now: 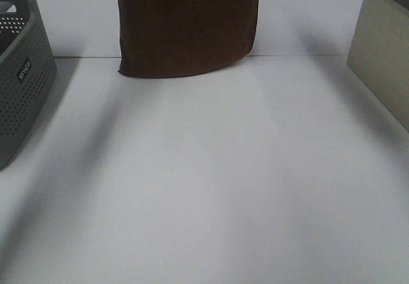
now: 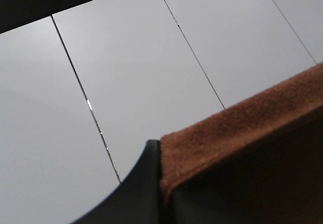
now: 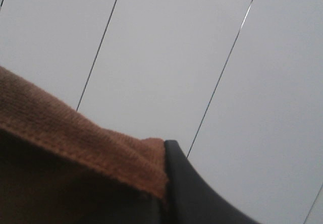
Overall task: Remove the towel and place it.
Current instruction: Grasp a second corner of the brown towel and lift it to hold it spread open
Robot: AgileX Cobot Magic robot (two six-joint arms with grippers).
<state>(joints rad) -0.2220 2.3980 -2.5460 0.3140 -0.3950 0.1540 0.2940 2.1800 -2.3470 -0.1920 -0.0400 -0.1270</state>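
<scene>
Left edge of bench (image 1: 211, 188): grey perforated basket (image 1: 19, 86), open top.

Left pincer (image 2: 160, 156): one black finger shows, a towel corner pressed flat against its inner face. The second finger is hidden behind the cloth. Reads as closed on that corner.

Towel (image 1: 188, 28): dark brown, hanging as a broad sheet over the middle of the far edge. The lower hem is at bench level, lower toward the left; cannot tell whether it touches.

Right pincer (image 3: 165, 148): mirror case, one finger visible with the other top corner nipped against it. Reads as closed.

Right edge: pale box (image 1: 383, 60).

Step in hand, as judged: carrying the spread towel to its spot.
- Hold both corners level and equally far apart so the sheet stays taut.
- Lift the hem off before moving sideways.
- Steer wide of the basket rim and the box.
- Lay it hem-first, then release.
</scene>
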